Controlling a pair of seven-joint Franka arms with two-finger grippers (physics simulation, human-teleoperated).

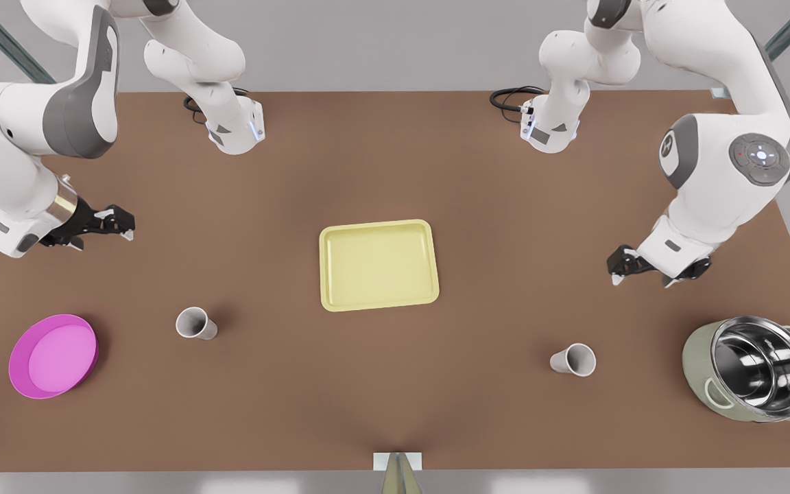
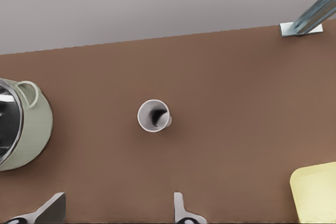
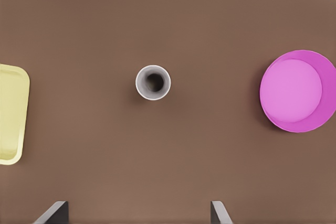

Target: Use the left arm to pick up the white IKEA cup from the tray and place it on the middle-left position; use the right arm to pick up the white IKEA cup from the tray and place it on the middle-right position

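Both cups off the tray; both of my arms raised above the table [image 1: 395, 137].

(a) My left gripper [image 1: 644, 276] hangs at the front view's right, its two fingers [image 2: 51, 208] spread wide with nothing between them. In the left wrist view [image 2: 118, 214] one white cup [image 2: 154, 116] stands upright on bare brown tabletop ahead of the fingertips, apart from them. The same cup [image 1: 574, 359] lies below and toward the tray side of this gripper in the front view. A green pot with a steel lining [image 1: 751, 370] sits on the gripper's outer side, well apart from the cup.

(b) My right gripper [image 1: 125, 227] hangs at the front view's left, likewise parted and empty. In the right wrist view [image 3: 137, 216] a second white cup [image 3: 153, 82] stands upright, mouth up, ahead of the spread fingers [image 3: 219, 212]. In the front view this cup [image 1: 196, 323] rests nearer the tray than the gripper does. A round pink dish [image 1: 53, 356] lies to the gripper's outer side.

(c) The pale yellow tray [image 1: 378, 264] lies between the two grippers, well apart from each, with no cup on it.
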